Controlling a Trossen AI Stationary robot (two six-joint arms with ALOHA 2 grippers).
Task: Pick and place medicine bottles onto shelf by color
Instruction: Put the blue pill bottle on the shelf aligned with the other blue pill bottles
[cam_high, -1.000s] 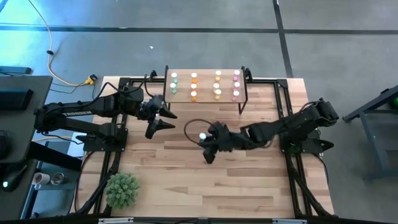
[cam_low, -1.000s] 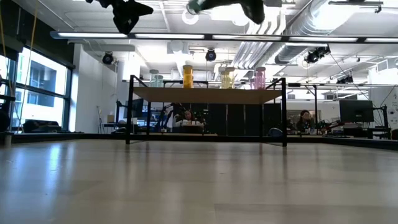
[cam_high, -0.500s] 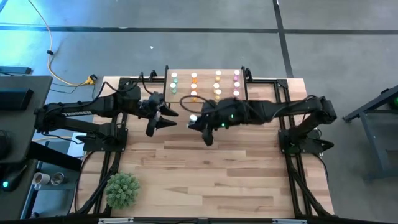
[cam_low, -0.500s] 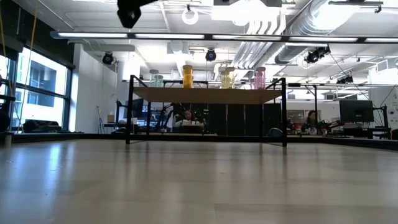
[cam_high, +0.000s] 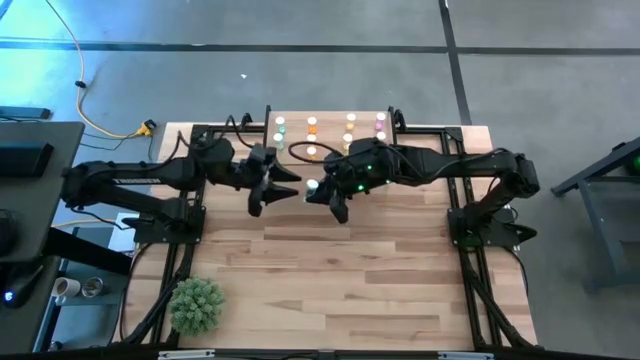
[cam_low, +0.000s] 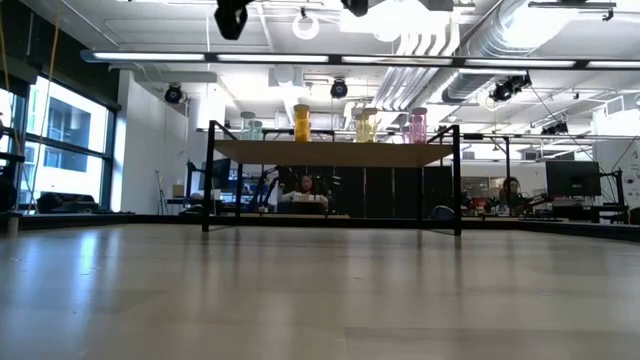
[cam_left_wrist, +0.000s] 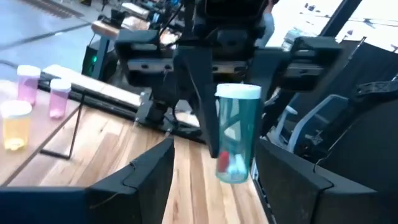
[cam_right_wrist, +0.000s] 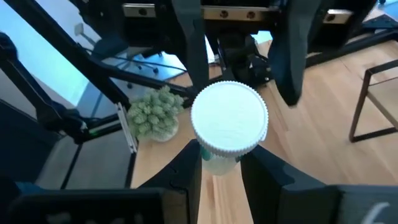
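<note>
High over the table's middle, my right gripper (cam_high: 324, 196) is shut on a green medicine bottle (cam_left_wrist: 237, 134) with a white cap (cam_right_wrist: 230, 118). My left gripper (cam_high: 277, 191) faces it from the table's left, open. Its two fingers (cam_left_wrist: 149, 180) stop just short of the bottle without touching it. The shelf (cam_high: 330, 160) stands at the far edge on thin black legs. On its top stand rows of green (cam_low: 250, 128), orange (cam_low: 302, 122), yellow (cam_low: 365, 125) and pink (cam_low: 417, 124) bottles. My right gripper pinches the green bottle's body just under the cap (cam_right_wrist: 216, 163) between its two fingers. The fingers come from the table's right, slanting a little downward. The bottle stands roughly upright with its cap up, lifted clear, high above the table.
A green potted plant (cam_high: 196, 305) sits at the near left corner. Black frame rails (cam_high: 470, 270) run along both sides of the table. The wooden top in front of the shelf is bare (cam_high: 340, 280). People sit in the room behind (cam_low: 305, 190).
My right gripper has carried the green bottle up and from the table's middle toward the far left, to just in front of my left gripper, turning as it went. My left gripper has shifted a little toward the right, toward the bottle, and stays open.
</note>
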